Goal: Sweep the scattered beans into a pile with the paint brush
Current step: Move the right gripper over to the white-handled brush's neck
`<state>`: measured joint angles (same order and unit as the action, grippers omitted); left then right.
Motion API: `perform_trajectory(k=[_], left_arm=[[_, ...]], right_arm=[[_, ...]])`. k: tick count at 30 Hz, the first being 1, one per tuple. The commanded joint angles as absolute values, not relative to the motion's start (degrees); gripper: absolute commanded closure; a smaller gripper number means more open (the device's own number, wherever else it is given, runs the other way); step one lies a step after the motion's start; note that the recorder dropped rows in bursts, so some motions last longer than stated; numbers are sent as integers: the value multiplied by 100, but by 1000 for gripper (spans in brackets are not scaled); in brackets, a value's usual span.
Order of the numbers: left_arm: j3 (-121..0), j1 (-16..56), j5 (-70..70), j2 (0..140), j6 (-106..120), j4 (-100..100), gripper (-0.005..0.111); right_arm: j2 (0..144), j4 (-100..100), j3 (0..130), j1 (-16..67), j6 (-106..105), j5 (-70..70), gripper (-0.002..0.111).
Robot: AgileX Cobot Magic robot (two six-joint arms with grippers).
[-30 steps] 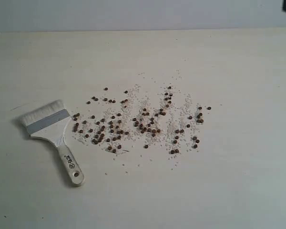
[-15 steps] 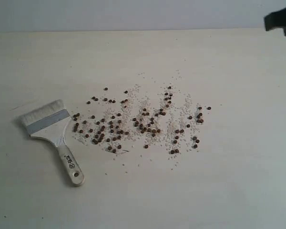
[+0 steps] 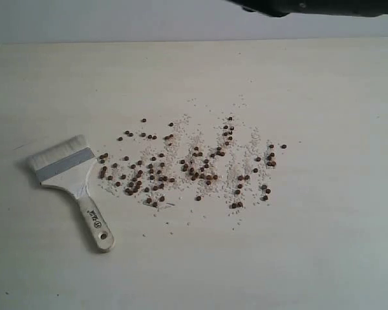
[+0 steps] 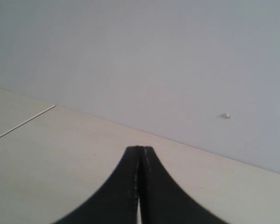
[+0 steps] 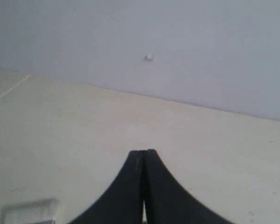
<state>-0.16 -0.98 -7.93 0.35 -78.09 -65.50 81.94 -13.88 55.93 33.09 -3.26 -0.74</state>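
The paint brush (image 3: 71, 177) lies flat on the left; the beans (image 3: 187, 165) are spread just beside its bristles (image 3: 57, 152); the left gripper (image 4: 141, 154) and right gripper (image 5: 143, 156) are both pressed together, empty; grabbing the flat handle (image 3: 94, 223) could slip and bump beans away.

Light falls soft, even and fairly bright on the pale table (image 3: 323, 245), which looks slightly washed out. The paint brush (image 3: 68, 171) throws only a faint, short shadow along its left edge, and the beans (image 3: 181, 168) stay sharp enough to tell apart in the exterior view. An arm (image 3: 310, 6) at that view's top edge is a dark, blurred shape. In both wrist views the left hand (image 4: 140, 149) and right hand (image 5: 143, 152) are black, underexposed silhouettes with soft outlines. The right wrist picture is hazier, and the paint brush in its corner is smeared.
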Motion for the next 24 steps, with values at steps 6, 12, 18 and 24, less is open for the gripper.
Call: perform_trajectory(k=[6,12,18,24], left_arm=[[0,-66,-829,0,-7818,-6519,107],[0,-66,-829,0,-7818,-6519,107],[0,-66,-829,0,-7818,-6519,107],[0,-66,-829,0,-7818,-6519,107]], right_arm=[[9821,-1154,7117,4166,-630,-2946,107],[10774,-1146,8158,4434,-584,-4621,92],[11277,-1146,8559,4770,-584,-4819,72],[11464,-1227,8572,4833,-584,-4721,70]])
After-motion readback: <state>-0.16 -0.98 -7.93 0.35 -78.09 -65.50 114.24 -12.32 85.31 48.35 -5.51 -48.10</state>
